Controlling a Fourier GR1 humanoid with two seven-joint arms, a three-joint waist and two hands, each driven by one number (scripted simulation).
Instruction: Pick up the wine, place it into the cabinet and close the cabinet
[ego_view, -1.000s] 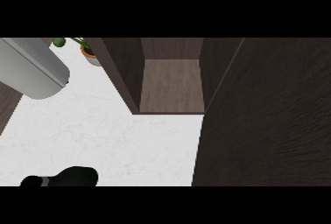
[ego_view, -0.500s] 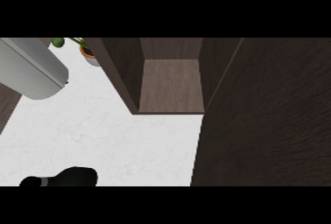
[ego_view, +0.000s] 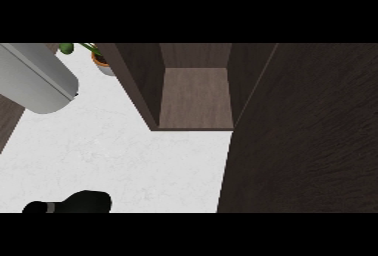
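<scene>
The cabinet (ego_view: 196, 95) is standing open and wineless, the left hand (ego_view: 74, 203) lying lower left, fingers unreadable.

Counter (ego_view: 111, 155): white w/ faint grey marbling. Cabinet (ego_view: 196, 97): dark brown woodgrain outside, lighter grey-brown shelf inside. Door (ego_view: 310, 140): v. dark brown, fine grain streaks. Cylinder (ego_view: 37, 80) top left: pale grey, light-to-dark shading. Plant (ego_view: 100, 57): green leaves, orange-ish pot, partly hidden so prob. terracotta. Hand (ego_view: 81, 202) at bottom edge: black.
</scene>
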